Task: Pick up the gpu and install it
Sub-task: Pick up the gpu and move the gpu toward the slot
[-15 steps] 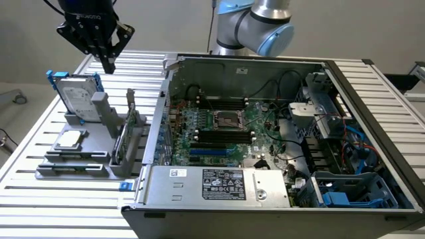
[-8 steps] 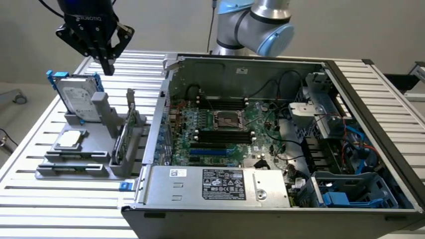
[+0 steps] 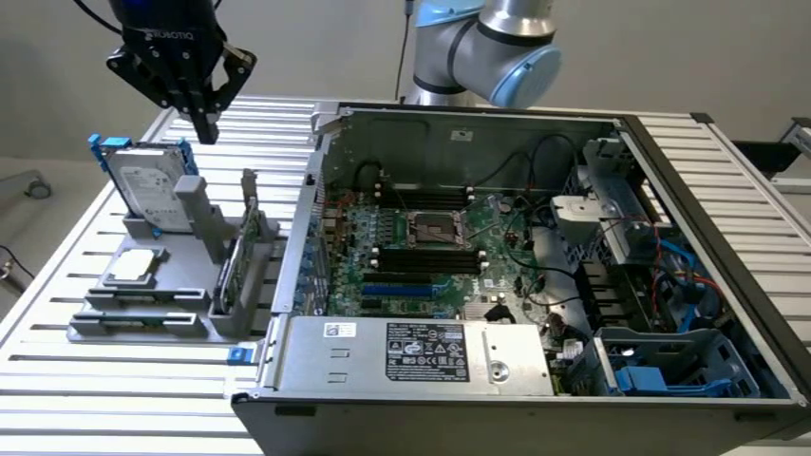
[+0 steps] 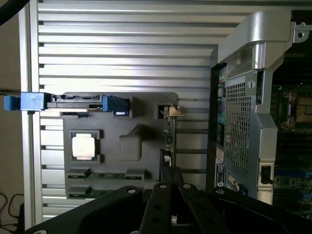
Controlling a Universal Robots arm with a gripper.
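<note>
Noted at upper left of the exterior view: gripper [image 3: 203, 125], poised above the slatted table [image 3: 76, 380], jaws pressed together, gripping nothing. Located at left centre: gpu [image 3: 241, 255], standing on edge in the grey fixture [image 3: 140, 321], just beside the computer case [image 3: 299, 275] wall. Judged at risk: striking the card's top edge if lowered with jaws unparted; clipping the case wall or the fixture's upright post [image 3: 203, 218] through slight misalignment; tilting the thin card in its slot.
</note>
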